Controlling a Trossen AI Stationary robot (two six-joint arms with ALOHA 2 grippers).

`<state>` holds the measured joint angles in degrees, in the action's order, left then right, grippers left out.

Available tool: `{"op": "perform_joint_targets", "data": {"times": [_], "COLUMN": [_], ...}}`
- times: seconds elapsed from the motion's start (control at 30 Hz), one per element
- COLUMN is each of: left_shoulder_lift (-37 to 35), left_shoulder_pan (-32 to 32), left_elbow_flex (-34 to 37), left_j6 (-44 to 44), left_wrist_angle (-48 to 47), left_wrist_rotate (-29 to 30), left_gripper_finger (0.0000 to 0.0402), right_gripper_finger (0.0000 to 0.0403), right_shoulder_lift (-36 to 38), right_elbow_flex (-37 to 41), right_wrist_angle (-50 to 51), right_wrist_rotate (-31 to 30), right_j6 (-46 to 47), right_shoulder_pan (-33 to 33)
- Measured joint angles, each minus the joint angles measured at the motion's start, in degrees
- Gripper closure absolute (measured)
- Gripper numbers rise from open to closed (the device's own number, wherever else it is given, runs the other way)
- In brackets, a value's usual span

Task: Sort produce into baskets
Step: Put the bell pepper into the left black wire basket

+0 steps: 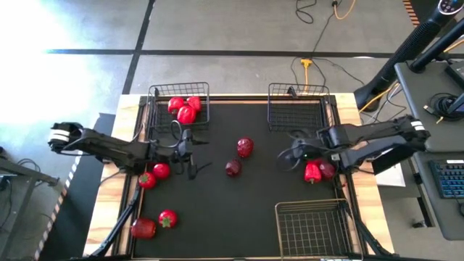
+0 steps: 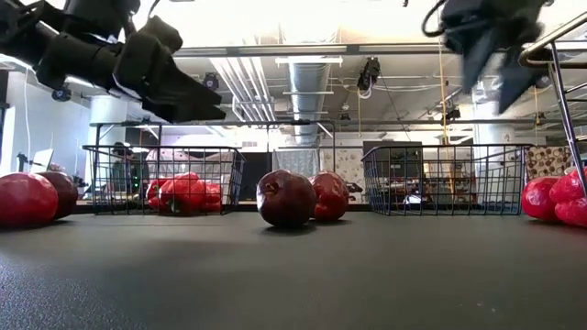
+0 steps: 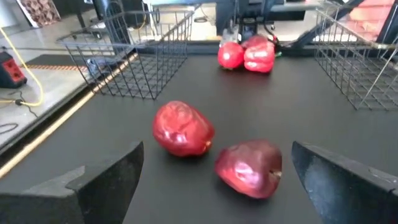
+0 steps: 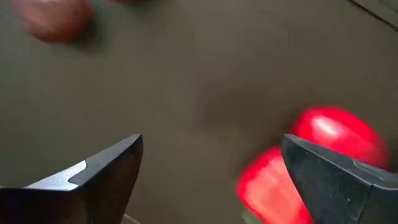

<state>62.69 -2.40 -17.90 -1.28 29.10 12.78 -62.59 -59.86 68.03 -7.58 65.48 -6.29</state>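
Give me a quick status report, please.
Left gripper open, empty. Right gripper open, beside glossy red pepper. Two dark maroon round fruits loose mid-table.

Dark jointed arms, white outer ends, black looping cables.

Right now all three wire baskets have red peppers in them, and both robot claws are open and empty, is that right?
Not quite. Only one basket holds red peppers; the high view shows the other two baskets with nothing in them. The rest stands: the left gripper and the right gripper are both open and hold nothing.
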Motion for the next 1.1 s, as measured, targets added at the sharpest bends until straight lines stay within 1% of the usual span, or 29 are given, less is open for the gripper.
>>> {"op": "perform_joint_targets", "data": {"times": [0.07, 0.17, 0.23, 0.3, 0.4, 0.43, 0.53, 0.63, 1.1], "left_shoulder_lift": [1.5, 4.0, 6.0, 8.1, 10.6, 11.0, 11.1, 10.7, 10.8], "left_shoulder_pan": [-0.3, -1.1, -1.3, -1.5, -1.6, -1.5, -1.5, -1.6, -1.6], "left_elbow_flex": [0.3, 1.2, 1.7, 1.9, 2.1, 2.1, 2.1, 2.4, 3.0], "left_j6": [-0.5, -0.7, -0.7, -0.7, -0.6, -0.6, -0.7, -0.7, -0.5], "left_wrist_angle": [1.9, 5.0, 7.9, 10.3, 11.5, 11.9, 12.2, 11.8, 10.3], "left_wrist_rotate": [0.2, 0.2, 0.1, 0.1, 0.1, 0.1, 0.1, 0.1, 0.1], "left_gripper_finger": [0.0011, 0.0011, 0.0011, 0.0011, 0.0011, 0.0011, 0.0011, 0.0011, 0.0011], "right_gripper_finger": [0.003, 0.003, 0.003, 0.003, 0.003, 0.003, 0.003, 0.003, 0.003], "right_shoulder_lift": [-2.6, -5.8, -6.5, -7.0, -7.2, -7.1, -7.1, -7.1, -7.2], "right_elbow_flex": [-2.3, -2.3, -0.1, 3.1, 8.5, 10.1, 13.8, 15.3, 14.2], "right_wrist_angle": [7.7, 13.0, 11.6, 6.6, -1.1, -2.6, -5.7, -4.9, -1.2], "right_wrist_rotate": [0.7, 4.0, 6.7, 9.9, 15.0, 15.6, 15.8, 17.5, 16.0], "right_j6": [4.5, 11.8, 17.3, 21.8, 26.7, 27.7, 31.2, 33.2, 36.8], "right_shoulder_pan": [-0.7, -1.5, -2.2, -2.6, -3.0, -3.0, -3.0, -3.0, -3.0]}}
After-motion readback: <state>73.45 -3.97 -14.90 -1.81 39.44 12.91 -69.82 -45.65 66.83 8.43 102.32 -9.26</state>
